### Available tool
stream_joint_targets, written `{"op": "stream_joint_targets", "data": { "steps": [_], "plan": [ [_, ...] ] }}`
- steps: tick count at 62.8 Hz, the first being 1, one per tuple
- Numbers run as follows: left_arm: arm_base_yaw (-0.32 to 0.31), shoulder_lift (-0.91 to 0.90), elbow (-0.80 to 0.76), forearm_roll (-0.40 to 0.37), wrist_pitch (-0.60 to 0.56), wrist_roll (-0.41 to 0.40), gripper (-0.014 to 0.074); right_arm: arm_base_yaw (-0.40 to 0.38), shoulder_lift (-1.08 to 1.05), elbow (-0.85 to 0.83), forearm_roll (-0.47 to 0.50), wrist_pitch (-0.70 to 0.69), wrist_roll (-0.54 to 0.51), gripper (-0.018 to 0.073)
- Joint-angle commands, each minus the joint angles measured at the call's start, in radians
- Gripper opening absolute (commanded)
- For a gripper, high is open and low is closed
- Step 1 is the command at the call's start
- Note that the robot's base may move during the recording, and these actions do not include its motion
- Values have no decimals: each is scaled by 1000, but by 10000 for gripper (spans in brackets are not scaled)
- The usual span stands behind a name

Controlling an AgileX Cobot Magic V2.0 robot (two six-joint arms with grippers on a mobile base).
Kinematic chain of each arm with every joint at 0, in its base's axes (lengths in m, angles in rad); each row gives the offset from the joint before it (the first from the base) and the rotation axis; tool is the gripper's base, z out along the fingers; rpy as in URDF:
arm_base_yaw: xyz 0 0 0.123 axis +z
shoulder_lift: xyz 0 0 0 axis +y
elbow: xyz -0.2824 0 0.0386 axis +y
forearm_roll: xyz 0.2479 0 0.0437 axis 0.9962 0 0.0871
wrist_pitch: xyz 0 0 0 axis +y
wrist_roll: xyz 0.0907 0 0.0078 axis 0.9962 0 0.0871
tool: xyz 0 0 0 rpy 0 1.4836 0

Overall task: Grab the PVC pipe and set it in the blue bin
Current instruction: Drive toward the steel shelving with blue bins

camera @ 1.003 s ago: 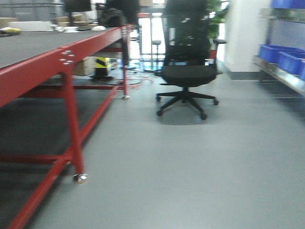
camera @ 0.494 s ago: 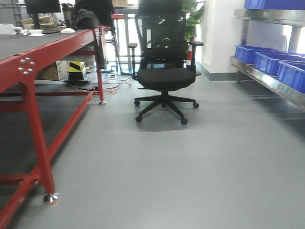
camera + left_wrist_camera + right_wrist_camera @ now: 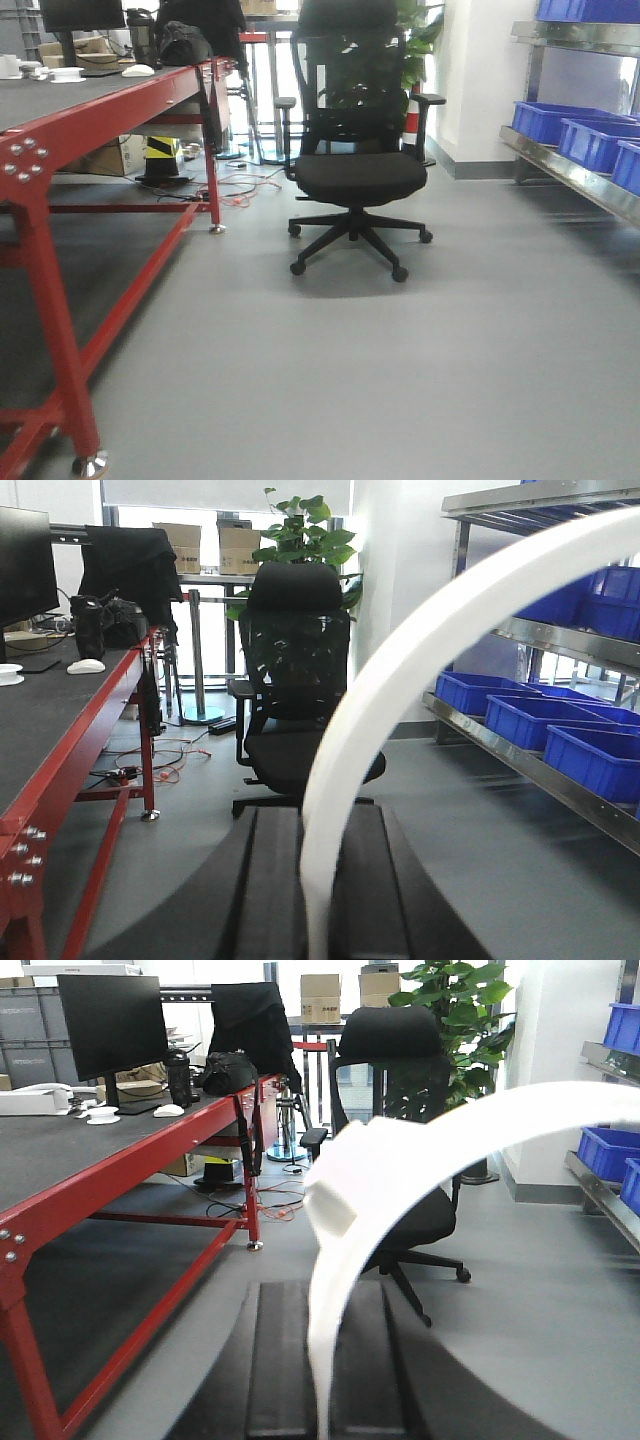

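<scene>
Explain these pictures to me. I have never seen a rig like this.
This is a two-armed robot on a wheeled base, seen through its own three cameras. The front-facing view looks ahead across a workshop floor. A red table is on the left, a black office chair in the middle, and blue bins sit on a shelf at the right. Neither arm shows in that view.

The other two cameras sit on the wrists, each looking out along its gripper. In the left wrist view, the left gripper holds a long white arc strip between its black fingers. In the right wrist view, the right gripper holds a white curved piece with a squared tab. Both grippers look closed on their pieces. A monitor stands on the table.
</scene>
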Motion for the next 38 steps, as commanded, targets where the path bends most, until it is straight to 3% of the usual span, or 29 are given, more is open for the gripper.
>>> {"op": "stream_joint_targets", "data": {
  "steps": [1, 38],
  "plan": [
    [-7, -7, -3, -10, -32, 0, -111, -2, -3, -2, -12, -24, -5, -163],
    [-7, -7, -3, -10, -32, 0, -111, -2, -3, -2, -12, -24, -5, -163]
  ]
}}
